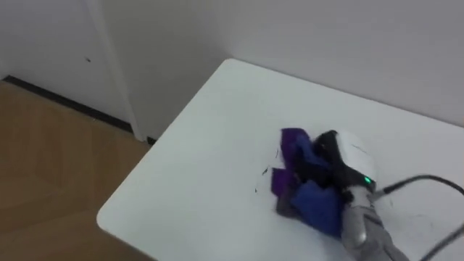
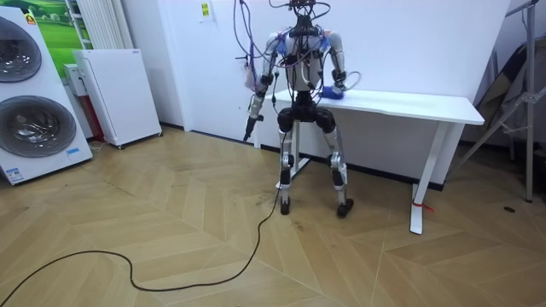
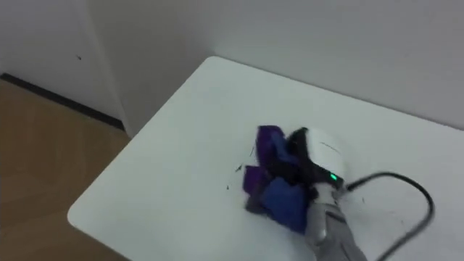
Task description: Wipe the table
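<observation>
The right hand (image 1: 342,154) rests on a bunched purple cloth (image 1: 310,199) on the white worktop (image 1: 203,145), fingers (image 1: 317,164) seemingly curled into it; the left hand (image 2: 249,128) hangs down.

Stacked washing machines (image 2: 34,128), white cabinet (image 2: 119,94) beside, parquet floor (image 2: 171,222)

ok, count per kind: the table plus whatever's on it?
table: 1
cloth: 1
robot hand: 1 (the right, on the cloth)
total: 3
</observation>
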